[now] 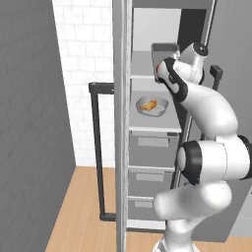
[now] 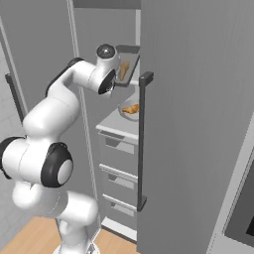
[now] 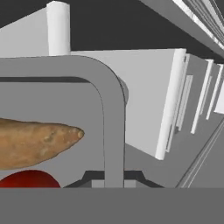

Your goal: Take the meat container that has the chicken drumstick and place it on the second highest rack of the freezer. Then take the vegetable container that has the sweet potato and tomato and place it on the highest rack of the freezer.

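Gripping the vegetable container (image 3: 111,113) by its rim, the gripper (image 3: 113,181) holds it at the freezer's (image 1: 147,129) highest rack. Inside lie the sweet potato (image 3: 35,142) and, at its 6 o'clock, the tomato (image 3: 28,179). The meat container (image 1: 151,106) with the chicken drumstick (image 1: 149,105) rests one rack below.

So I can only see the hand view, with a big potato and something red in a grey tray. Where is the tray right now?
Observer: The vegetable container is up at the highest rack of the freezer, held on the hand.
Operator: Did the chicken one get put away?
Observer: Yes, the meat container with the drumstick sits on the rack just below.
Operator: What's under that?
Observer: Closed drawers, stacked down to the floor.
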